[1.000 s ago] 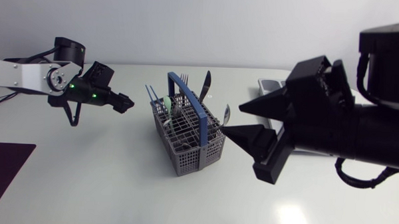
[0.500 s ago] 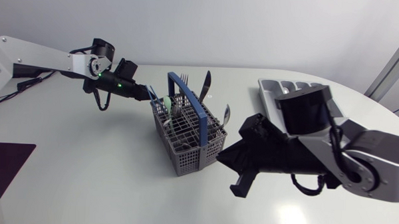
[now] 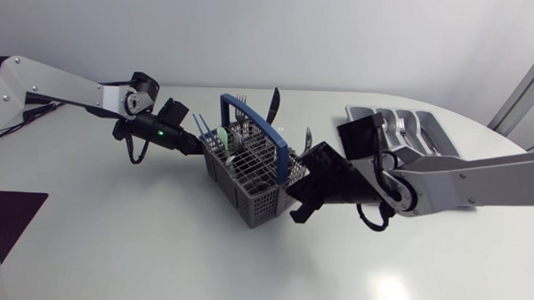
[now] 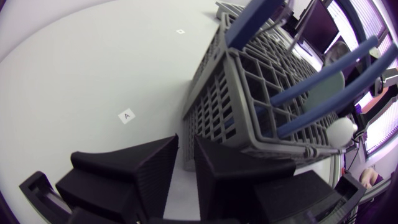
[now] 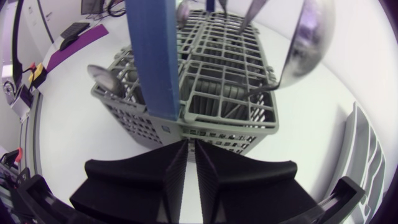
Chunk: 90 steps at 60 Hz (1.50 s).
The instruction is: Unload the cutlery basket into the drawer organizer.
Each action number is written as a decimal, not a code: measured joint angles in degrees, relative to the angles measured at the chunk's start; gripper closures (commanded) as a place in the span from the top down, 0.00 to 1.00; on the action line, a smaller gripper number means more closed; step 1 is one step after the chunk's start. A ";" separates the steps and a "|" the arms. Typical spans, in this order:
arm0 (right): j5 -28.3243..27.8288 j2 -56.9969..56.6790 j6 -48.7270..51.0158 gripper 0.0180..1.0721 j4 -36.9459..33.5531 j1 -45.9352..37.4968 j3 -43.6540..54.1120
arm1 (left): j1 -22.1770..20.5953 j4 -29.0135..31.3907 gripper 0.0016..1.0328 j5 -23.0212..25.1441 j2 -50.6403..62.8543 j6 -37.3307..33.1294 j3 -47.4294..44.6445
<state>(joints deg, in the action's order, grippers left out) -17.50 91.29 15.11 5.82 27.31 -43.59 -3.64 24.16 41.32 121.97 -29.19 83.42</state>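
So, the grey plastic lattice cutlery basket is sat about mid-way across the white worktop and is clearly not unloaded yet. Forks, a dark knife and a spoon are seen poking up around its blue hoop handle. The grey compartmented drawer organizer is parked well apart from it at the far right, with some cutlery already lying in it.

The basket is pretty much bracketed. The left tool is right at its far-left end, touching or nearly so, and the right tool is just beside its near-right corner. Both tools are seen with fingers drawn together, only a sliver between them and nothing held.

Risk, as judged from here: a light basket on a slick top could be shoved or tipped if either tool is nudged in further, and the upright pieces could be rattled out. Nothing can be picked until a tool is opened, and the handle could get clipped on the way in.
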 measured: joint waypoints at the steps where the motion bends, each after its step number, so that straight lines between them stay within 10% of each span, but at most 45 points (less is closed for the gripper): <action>1: 0.09 0.28 0.00 0.15 0.00 -0.59 -0.42 | 0.07 0.04 0.35 -0.02 -0.42 -0.20 -0.57; 40: 1.22 14.27 0.81 0.18 1.95 -8.52 -18.21 | 0.52 0.37 0.36 0.24 -16.48 -3.87 -19.54; 43: 1.18 14.14 0.81 0.22 1.95 -8.59 -18.08 | 1.16 0.17 0.38 0.46 -17.22 -3.89 -19.72; 53: 0.76 7.13 1.66 0.89 1.90 -10.73 -11.91 | 4.79 -0.09 0.67 0.48 -23.04 -3.91 -21.09; 62: -0.37 -4.37 3.26 0.93 0.00 -14.27 -5.64 | 7.30 -0.44 0.85 0.50 -32.94 -6.03 -26.01; 79: -2.40 -21.00 4.24 0.93 -8.90 -14.08 1.64 | 3.98 -0.20 0.86 -0.04 -47.60 -5.77 -32.52; 90: -2.19 -24.68 3.39 0.93 -11.50 -10.21 2.58 | -6.34 12.44 0.86 -16.31 -46.45 4.22 -25.73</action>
<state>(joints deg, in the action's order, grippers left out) -19.68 66.61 18.50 -5.67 17.10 -41.01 -9.98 36.60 25.02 75.53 -24.97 57.69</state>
